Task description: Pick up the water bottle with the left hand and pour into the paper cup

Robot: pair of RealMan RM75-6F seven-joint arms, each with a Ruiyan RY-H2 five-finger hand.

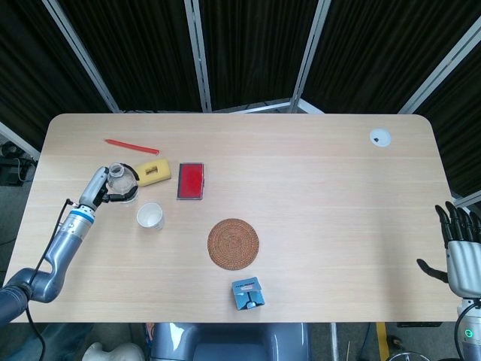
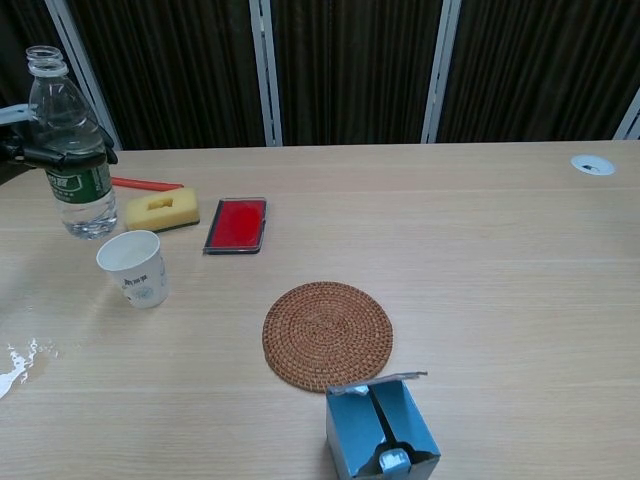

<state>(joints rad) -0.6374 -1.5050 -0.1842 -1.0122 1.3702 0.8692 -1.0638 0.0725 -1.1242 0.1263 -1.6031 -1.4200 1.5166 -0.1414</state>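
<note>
Water bottle (image 2: pixel 70 150) upright, uncapped, gripped around its upper body by left robot hand (image 1: pixel 106 189), base at or just above the counter (image 1: pixel 316 188), just behind the paper cup (image 2: pixel 135 268). Right robot hand (image 1: pixel 460 248) spread and holding nothing off the right edge. Risks: swinging into the cup and tipping it; tilting short and adding to the spill (image 2: pixel 18 365) nearby; squeezing thin plastic, spurting water.
</note>
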